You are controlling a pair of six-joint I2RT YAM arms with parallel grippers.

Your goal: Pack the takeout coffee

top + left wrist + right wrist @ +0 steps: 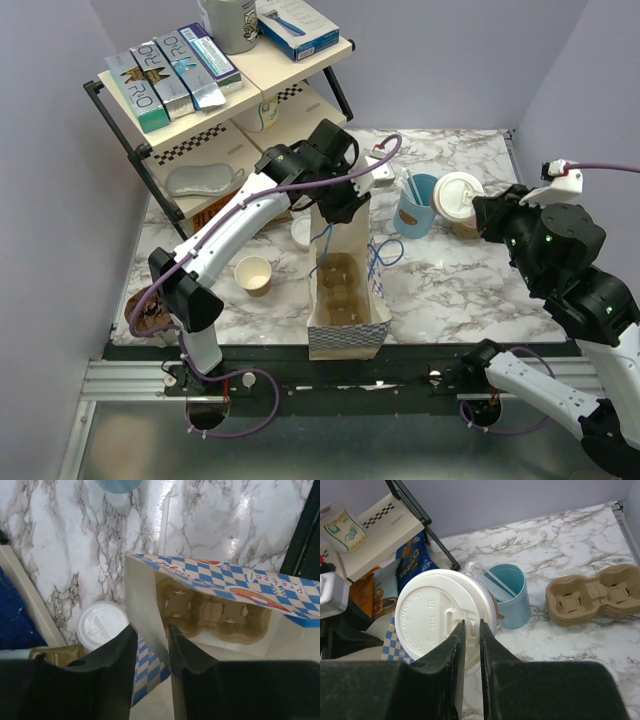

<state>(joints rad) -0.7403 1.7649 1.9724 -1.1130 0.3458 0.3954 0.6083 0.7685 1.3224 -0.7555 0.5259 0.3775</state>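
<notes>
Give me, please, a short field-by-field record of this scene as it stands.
left pincer: closing on the rim of the paper bag
right pincer: shut on the lid edge of the takeout coffee
bag contents: cup carrier, slots empty
blue cup: on the table beside the coffee
lidless cup: upright, left of the bag
coffee packed: not yet
</notes>
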